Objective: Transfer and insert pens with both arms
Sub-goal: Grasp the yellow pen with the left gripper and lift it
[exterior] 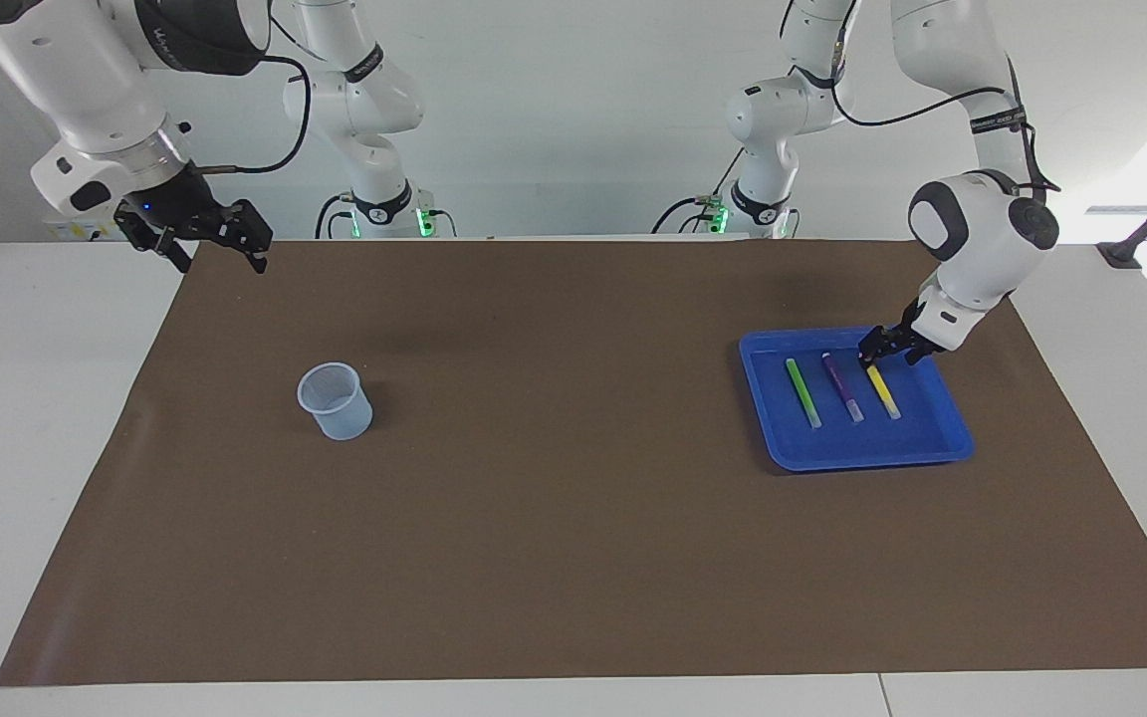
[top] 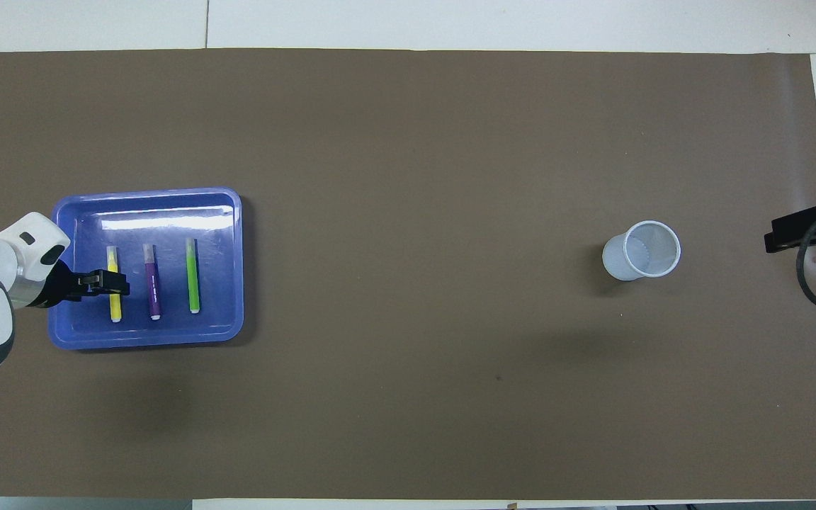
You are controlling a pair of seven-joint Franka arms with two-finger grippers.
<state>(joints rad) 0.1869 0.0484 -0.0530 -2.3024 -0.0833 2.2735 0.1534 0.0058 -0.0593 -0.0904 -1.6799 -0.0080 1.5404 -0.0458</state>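
A: Where are the pens sitting?
B: All three are lying side by side in the blue tray [exterior: 763,398], toward the left arm's end of the surface [exterior: 573,558]. Green pen [exterior: 802,392] is sitting toward the middle of the surface, purple pen [exterior: 842,387] between, yellow pen [exterior: 882,390] toward the end edge. Pale ends are pointing away from the robots.
A: Left gripper?
B: Left gripper [exterior: 876,355] is sitting low in the tray, right over the yellow pen's middle. Overhead, the gripper [top: 112,282] is covering the middle of that pen [top: 115,306]. Its fingers are standing apart, not clamping it.
A: Right one?
B: Right gripper [exterior: 218,255] is waiting up over the middle of the surface's end edge on its own side, fingers spread, gripping nothing. Clear cup [exterior: 336,400] is standing upright on the brown mat [exterior: 573,558], toward the right arm's end.
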